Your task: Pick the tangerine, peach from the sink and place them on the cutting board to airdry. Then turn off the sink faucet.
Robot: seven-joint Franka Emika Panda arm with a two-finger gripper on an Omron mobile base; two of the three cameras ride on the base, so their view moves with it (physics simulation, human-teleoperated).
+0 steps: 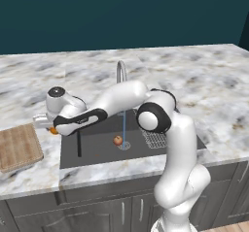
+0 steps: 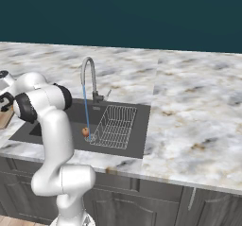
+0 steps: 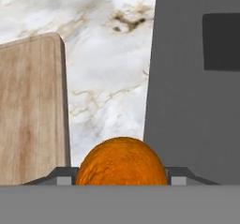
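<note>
And here is the cutting board (image 1: pixel 18 147) on the far left of the table (image 1: pixel 204 80), nothing on it yet. Just to its right hangs the gripper (image 1: pixel 50 127), and the fingers are closed around the tangerine (image 1: pixel 52 130), a sliver of orange peeking out beneath the hand. So the fruit is up out of the sink (image 1: pixel 97 148), over the marble strip between basin and board. The board lies to the left of the fingers, close by, so a short carry that way should do it.

The hand view puts the tangerine (image 3: pixel 121 161) between the finger tips, with the board's rounded edge (image 3: pixel 30 110) on one side and the dark basin (image 3: pixel 192 92) on the other.

Further right, the peach (image 1: pixel 117 140) waits by the drain, water running from the sink faucet (image 1: pixel 121 72). The right base view adds the wire rack (image 2: pixel 115 126) beside the peach (image 2: pixel 86 132).
</note>
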